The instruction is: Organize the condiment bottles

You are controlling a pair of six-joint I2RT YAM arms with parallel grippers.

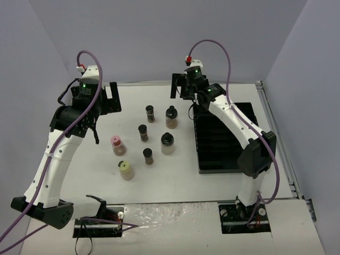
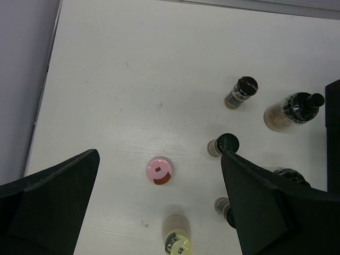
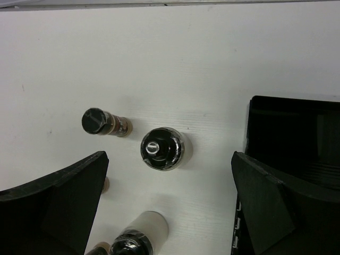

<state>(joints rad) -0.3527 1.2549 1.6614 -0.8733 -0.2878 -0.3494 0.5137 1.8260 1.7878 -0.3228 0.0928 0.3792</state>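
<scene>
My left gripper [image 2: 159, 155] and right gripper [image 3: 169, 156] hang with jaws wide apart, empty, above the flat white table [image 1: 175, 178], where 7 small round capped condiment jars [image 1: 143, 132] stand upright.

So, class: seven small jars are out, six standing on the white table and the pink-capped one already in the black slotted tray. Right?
No. The small pink-capped jar is not in the black slotted tray; it stands on the white table too, well left of the tray, as the top external view shows.
</scene>
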